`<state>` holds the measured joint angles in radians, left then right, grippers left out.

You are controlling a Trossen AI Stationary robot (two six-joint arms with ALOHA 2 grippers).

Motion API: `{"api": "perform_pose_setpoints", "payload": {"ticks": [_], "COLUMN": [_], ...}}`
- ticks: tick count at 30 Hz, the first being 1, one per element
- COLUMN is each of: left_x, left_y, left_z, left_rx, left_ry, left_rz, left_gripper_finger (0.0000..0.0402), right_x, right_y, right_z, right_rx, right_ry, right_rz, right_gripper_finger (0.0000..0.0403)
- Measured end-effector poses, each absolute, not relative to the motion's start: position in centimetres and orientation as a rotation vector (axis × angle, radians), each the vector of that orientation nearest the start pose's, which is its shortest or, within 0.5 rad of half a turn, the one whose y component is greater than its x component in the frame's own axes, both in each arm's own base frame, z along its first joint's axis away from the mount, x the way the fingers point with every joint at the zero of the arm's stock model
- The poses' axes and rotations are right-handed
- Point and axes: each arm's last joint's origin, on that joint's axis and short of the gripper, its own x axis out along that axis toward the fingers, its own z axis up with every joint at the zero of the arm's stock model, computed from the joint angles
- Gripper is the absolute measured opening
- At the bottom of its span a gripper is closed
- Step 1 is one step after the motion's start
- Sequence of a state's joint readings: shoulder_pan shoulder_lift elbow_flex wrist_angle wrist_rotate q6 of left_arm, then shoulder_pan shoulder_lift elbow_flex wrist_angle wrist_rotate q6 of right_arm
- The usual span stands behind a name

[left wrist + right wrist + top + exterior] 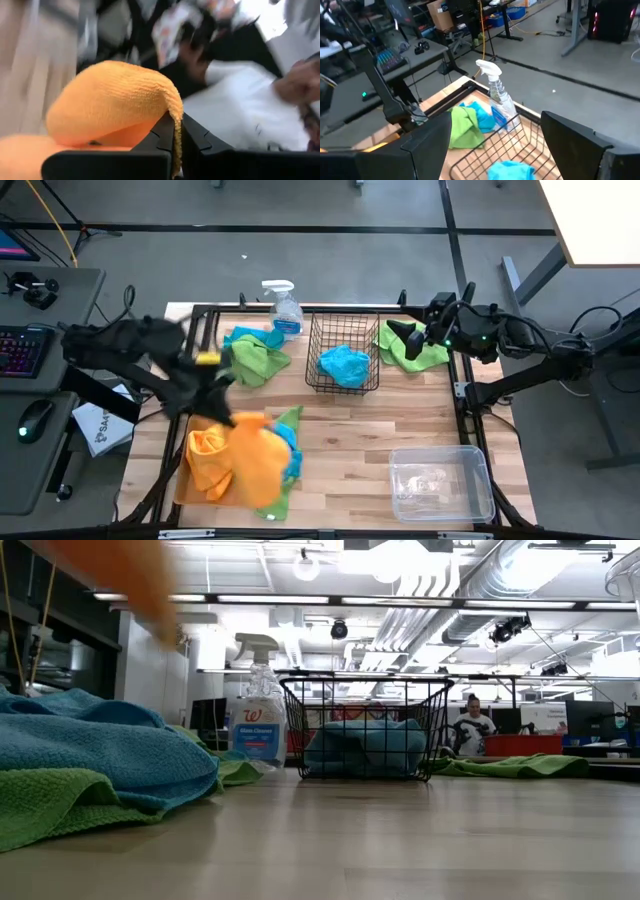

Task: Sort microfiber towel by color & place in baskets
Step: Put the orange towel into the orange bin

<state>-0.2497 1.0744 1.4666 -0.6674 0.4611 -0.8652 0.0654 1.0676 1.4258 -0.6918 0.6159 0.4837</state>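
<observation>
With one blue towel (345,365) in the wire basket (343,352), the left gripper (176,134) pinches an orange towel (112,102) over the tray (184,482); green towels (258,360) remain on the counter (380,435).

A grey concrete floor (330,205) crossed by a dark strip surrounds the light wooden slatted table (350,450). 1 grey desk (40,380) bears a backlit black keyboard (22,350).

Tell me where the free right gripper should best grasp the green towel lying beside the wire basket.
Probably from straight above, pinching a raised fold near the middle of the green towel. It lies crumpled and low on the table, beside the wire basket, so the edges offer little. The right gripper hovers open over it.
</observation>
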Motion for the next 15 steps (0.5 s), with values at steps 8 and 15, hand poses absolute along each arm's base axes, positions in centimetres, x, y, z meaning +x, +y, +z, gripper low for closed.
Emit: {"api": "perform_pose_setpoints", "payload": {"ticks": [8,15], "left_x": [12.9,9.5], "left_y": [-8.7,-9.2], "left_z": [43.2,41.4], "left_rx": [-0.694,-0.566], "left_ry": [0.922,1.196], "left_rz": [-0.448,-0.352], "left_gripper_finger": [0.0000,0.0000], "right_x": [20.0,22.1], "right_y": [-0.3,0.0], "right_z": [44.0,42.8], "right_rx": [0.498,0.592], "right_ry": [0.175,0.235], "right_rz": [-0.618,-0.579], "right_gripper_finger": [0.0303,0.0303]}}
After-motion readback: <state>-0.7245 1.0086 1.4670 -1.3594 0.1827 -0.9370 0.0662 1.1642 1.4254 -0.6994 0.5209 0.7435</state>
